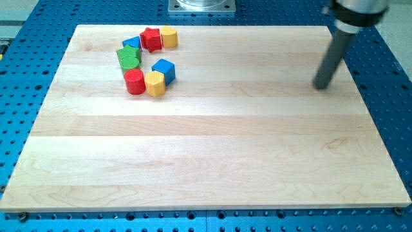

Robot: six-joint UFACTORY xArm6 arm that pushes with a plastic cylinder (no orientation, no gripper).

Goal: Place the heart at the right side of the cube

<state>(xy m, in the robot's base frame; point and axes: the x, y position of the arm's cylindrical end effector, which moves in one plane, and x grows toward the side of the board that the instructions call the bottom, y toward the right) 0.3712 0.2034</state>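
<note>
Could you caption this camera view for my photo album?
My tip moves over the view's right of the wooden board, far from the coloured blocks clustered upper left.

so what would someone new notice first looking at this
First, the tight arc of coloured blocks near the view's top left of the wooden board: a red star, yellow block, green block, blue cube, red cylinder and more. Next, the dark rod at the view's top right, my tip far from every block.

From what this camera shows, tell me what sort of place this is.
Probably a robotics lab bench: a wooden board lies on a blue perforated table, with small coloured blocks clustered at the view's upper left and my tip far right of them.
</note>
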